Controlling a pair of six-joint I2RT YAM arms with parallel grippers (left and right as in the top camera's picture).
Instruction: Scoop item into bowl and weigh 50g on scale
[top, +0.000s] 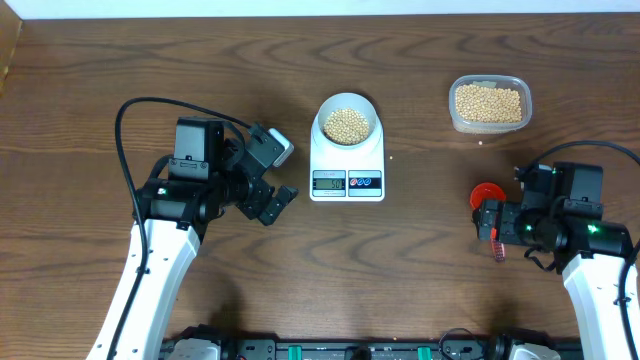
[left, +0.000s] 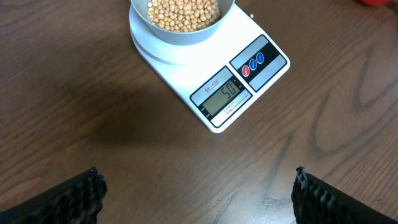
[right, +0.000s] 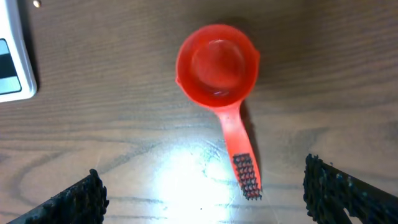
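The pale blue bowl (top: 321, 126) stands on the white scale (top: 347, 160) and holds a heap of tan beans (top: 347, 123). In the left wrist view the bowl (left: 180, 37), its beans (left: 183, 11) and the scale (left: 186, 70) fill the top, and the display (left: 226, 93) reads 50. My left gripper (top: 284, 178) (left: 199, 198) is open over bare table, left of the scale. My right gripper (top: 487, 223) (right: 202, 196) is open above the handle end of an empty red scoop (top: 487, 192) (right: 217, 62) lying on the table, with nothing between its fingers.
A clear plastic tub (top: 489, 124) with more beans (top: 489, 102) sits at the back right. A stray bean (top: 480, 141) lies just in front of the tub and another (left: 251, 15) beside the scale. The scale's corner (right: 12, 68) shows at the left of the right wrist view.
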